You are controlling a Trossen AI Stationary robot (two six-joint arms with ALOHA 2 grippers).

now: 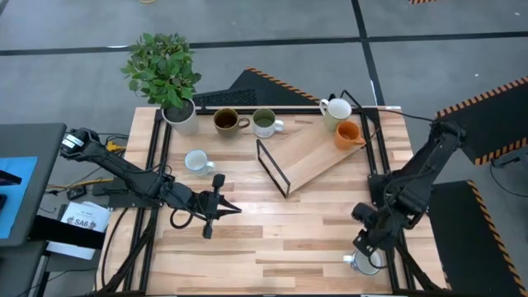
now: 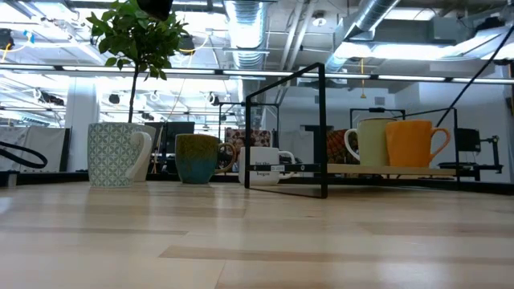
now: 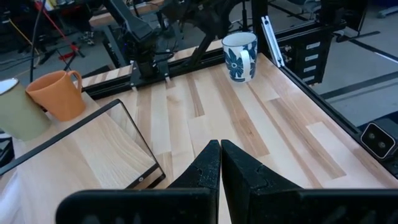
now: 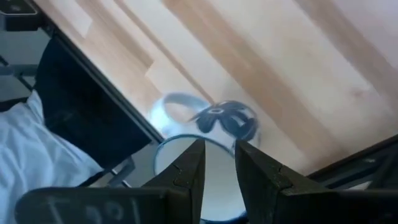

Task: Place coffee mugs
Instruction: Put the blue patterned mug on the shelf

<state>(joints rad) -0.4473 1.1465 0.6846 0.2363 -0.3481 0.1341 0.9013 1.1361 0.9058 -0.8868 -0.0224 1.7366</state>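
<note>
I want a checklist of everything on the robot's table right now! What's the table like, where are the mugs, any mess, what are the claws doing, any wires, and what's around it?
Surface: pale wooden table, with a slanted wooden shelf in a black frame on it.
Job's things: cream mug and orange mug on the shelf; brown mug, green-inside mug and patterned mug on the table; blue-flowered mug at the right near corner.
Clutter: potted plant at the back left corner.
Grippers: left gripper shut, over the table's left part; right gripper over the blue-flowered mug's rim, grip not clear.
Cables: wires beside the table's left edge.
Surroundings: grey floor, striped hazard tape.
</note>
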